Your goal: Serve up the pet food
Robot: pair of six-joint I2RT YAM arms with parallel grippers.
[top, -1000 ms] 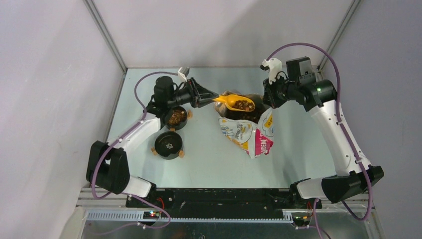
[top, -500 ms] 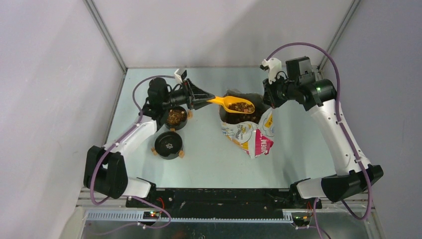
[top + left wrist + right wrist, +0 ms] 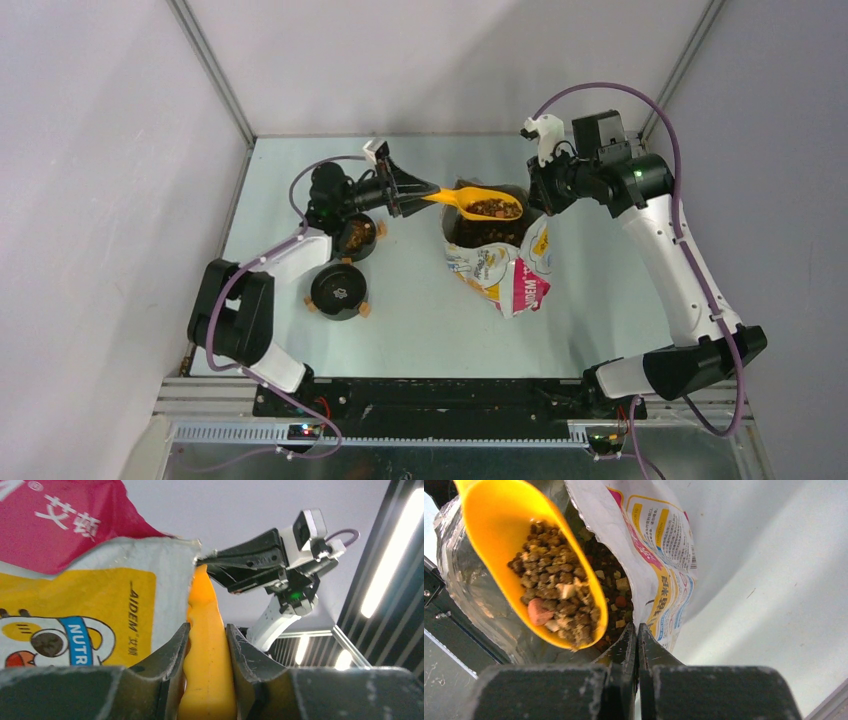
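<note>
Loaded scoop over the bag mouth; carry-to-bowl step in hand

We see the left hand (image 3: 207, 632) pinching the handle of the orange scoop (image 3: 472, 201); its cup is heaped with pet food (image 3: 556, 592) and hovers just above the open bag (image 3: 500, 272); more kibble sits in the far bowl (image 3: 352, 236); the right hand (image 3: 637, 636) pinches the bag's rim; we judge the next move as a level swing left to the near bowl (image 3: 338, 290) on the surface (image 3: 420, 315), which looks unfilled, then a tilt to pour.
</note>
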